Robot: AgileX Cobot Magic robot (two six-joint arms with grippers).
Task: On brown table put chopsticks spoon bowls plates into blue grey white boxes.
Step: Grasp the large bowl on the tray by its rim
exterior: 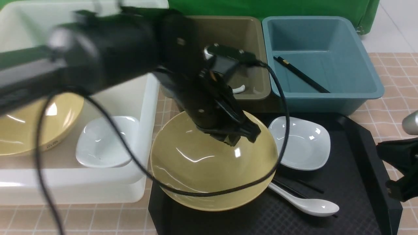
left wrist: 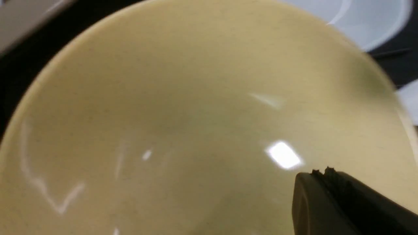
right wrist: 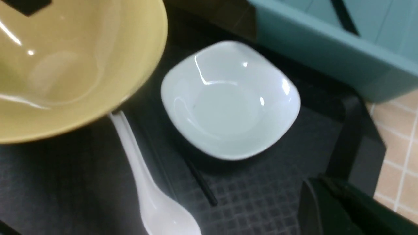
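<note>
Left jaws hover shut over the yellow bowl (exterior: 196, 173); right jaws together

Yellow bowl (exterior: 202, 169) overlapping handle of white spoon (exterior: 313, 205), white plate (exterior: 302, 143) beside, black chopstick (exterior: 303, 76) lying diagonal in blue box (exterior: 326, 101)

A: We log bright, even overhead light. Soft shadows under the bowl (exterior: 196, 171) on the tray (exterior: 343, 195).
B: Agreed. Glare spots on the bowl glaze, and on the plate (exterior: 302, 143). Left arm (exterior: 104, 52) v. blurred in front view, close to lens. We find left wrist view soft thruout.
</note>
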